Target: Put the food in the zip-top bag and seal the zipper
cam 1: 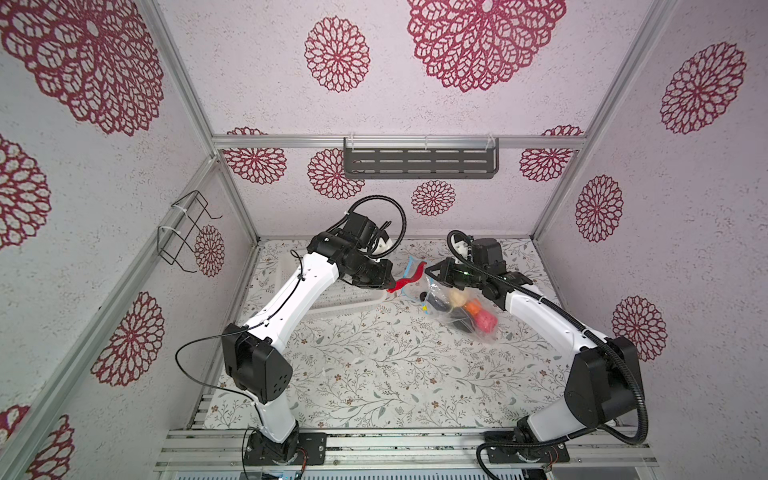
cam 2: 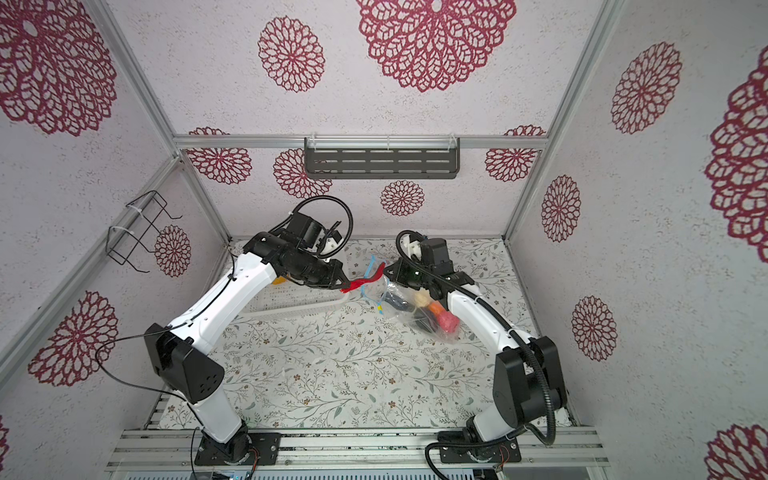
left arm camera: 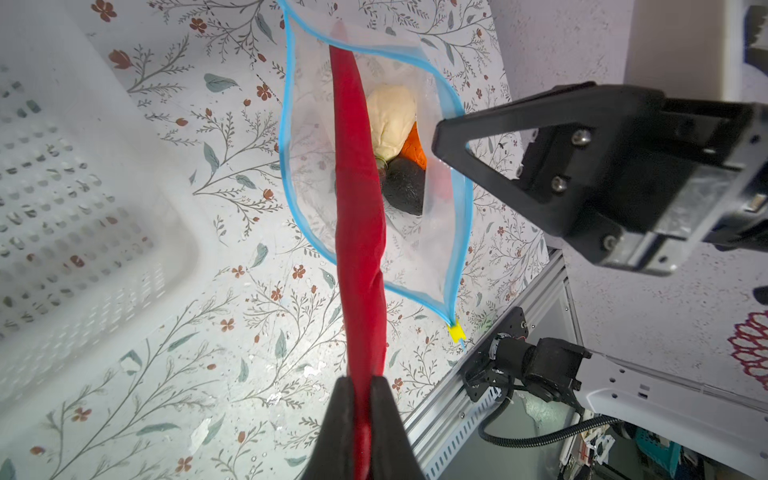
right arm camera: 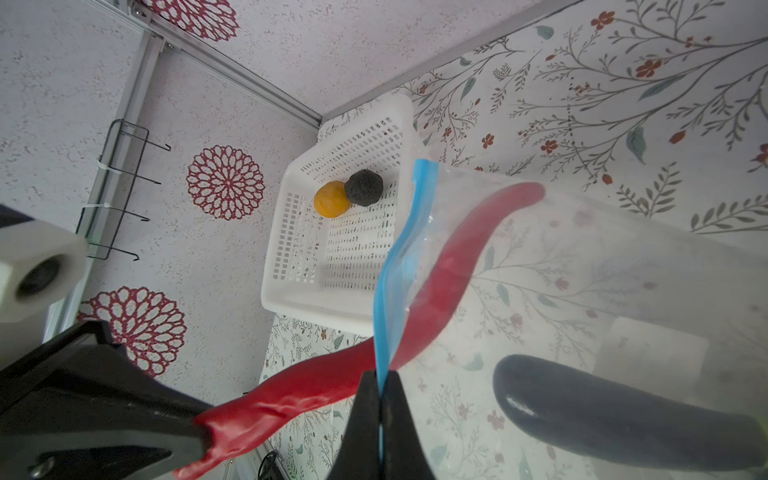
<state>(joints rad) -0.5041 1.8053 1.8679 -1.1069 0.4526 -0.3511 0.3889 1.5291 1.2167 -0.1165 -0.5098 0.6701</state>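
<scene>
My left gripper (left arm camera: 362,386) is shut on the stalk end of the red chilli (left arm camera: 357,208). The chilli's tip reaches through the open mouth of the zip-top bag (cam 1: 457,311). My right gripper (right arm camera: 380,382) is shut on the light blue zipper (right arm camera: 395,266) and holds that side of the mouth up. The yellow slider tab (left arm camera: 456,332) sits at one end of the strip. Inside the bag lie a cream ball (left arm camera: 390,120), an orange piece (left arm camera: 414,151), a black lump (left arm camera: 405,187) and a pink-red ball (cam 1: 485,321). In both top views the grippers face each other at the back middle.
A white perforated basket (right arm camera: 332,299) stands left of the bag, under my left arm. It holds a yellow-orange potato shape (right arm camera: 331,199) and a black lump (right arm camera: 365,187). A wire rack (cam 1: 187,232) hangs on the left wall and a dark shelf (cam 1: 419,160) on the back wall.
</scene>
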